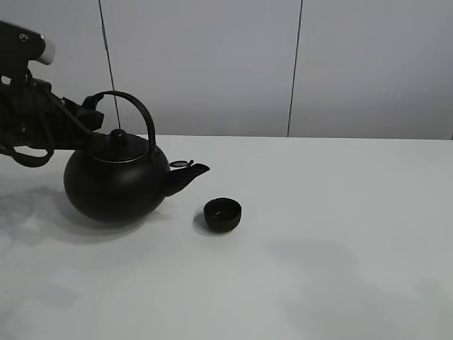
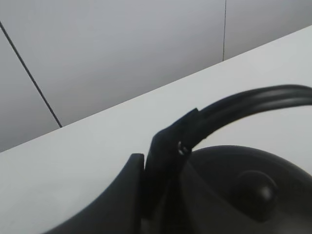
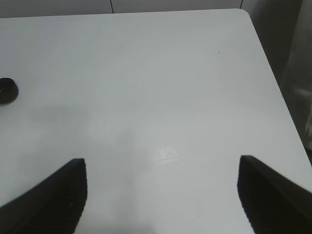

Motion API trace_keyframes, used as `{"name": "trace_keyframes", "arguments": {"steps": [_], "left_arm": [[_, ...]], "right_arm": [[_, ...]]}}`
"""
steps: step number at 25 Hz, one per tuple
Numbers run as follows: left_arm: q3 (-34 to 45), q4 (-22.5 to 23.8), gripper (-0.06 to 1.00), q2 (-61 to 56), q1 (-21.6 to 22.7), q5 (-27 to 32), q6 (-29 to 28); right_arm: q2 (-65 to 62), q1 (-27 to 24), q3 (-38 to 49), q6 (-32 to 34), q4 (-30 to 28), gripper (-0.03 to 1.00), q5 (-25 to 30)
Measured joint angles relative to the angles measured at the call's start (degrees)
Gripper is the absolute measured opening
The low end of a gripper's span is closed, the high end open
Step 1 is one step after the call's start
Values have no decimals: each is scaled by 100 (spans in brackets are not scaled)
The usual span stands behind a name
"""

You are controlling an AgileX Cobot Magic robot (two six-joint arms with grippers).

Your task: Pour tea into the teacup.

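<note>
The big round black kettle (image 1: 113,184) is at the left of the white table (image 1: 340,234), its spout (image 1: 190,174) pointing right toward the teacup. The teacup (image 1: 223,214), small, low and black, stands just right of and in front of the spout tip. It also shows in the right wrist view (image 3: 7,91). My left gripper (image 1: 90,108) is shut on the left end of the kettle's arched handle (image 1: 138,110). The left wrist view shows the gripper (image 2: 148,165) clamped on the handle (image 2: 248,103) above the lid knob (image 2: 256,190). My right gripper (image 3: 161,195) is open and empty above bare table.
A grey panelled wall (image 1: 212,64) runs behind the table. The table's right edge (image 3: 273,78) shows in the right wrist view. The right arm does not show in the exterior high view.
</note>
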Motion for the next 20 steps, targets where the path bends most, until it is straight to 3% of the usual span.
{"name": "trace_keyframes", "arguments": {"steps": [20], "left_arm": [[-409, 303, 12, 117, -68, 382, 122]], "right_arm": [[0, 0, 0, 0, 0, 58, 1]]}}
